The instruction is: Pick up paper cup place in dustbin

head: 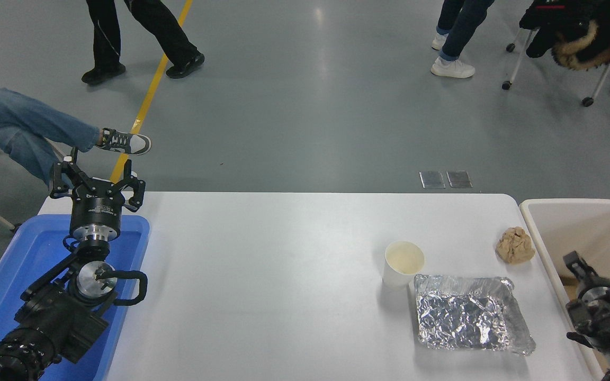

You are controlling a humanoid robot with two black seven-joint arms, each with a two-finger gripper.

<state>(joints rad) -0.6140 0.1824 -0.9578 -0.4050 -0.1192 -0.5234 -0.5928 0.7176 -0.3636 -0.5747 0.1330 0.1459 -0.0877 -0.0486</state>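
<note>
cup: small white paper cup (403, 263) upright, empty, touching crinkled silver foil tray (469, 316), also empty
bin: cream rectangular plastic dustbin (580, 225), contents unclear
left gripper (97, 182): fingers spread, holding nothing
right gripper (575, 261): can't tell

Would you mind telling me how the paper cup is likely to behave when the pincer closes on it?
The paper cup looks empty, so probably very light and easily tipped by a nudge. Its thin paper wall would likely dent under a firm squeeze. It stands right beside the foil tray, so a sideways push may jam it there.

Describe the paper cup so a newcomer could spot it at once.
On the white table, look right of centre to the crinkled foil tray. The paper cup stands upright at its far-left corner: smooth, white and round-rimmed, unlike the crumpled brown paper ball further right.
</note>
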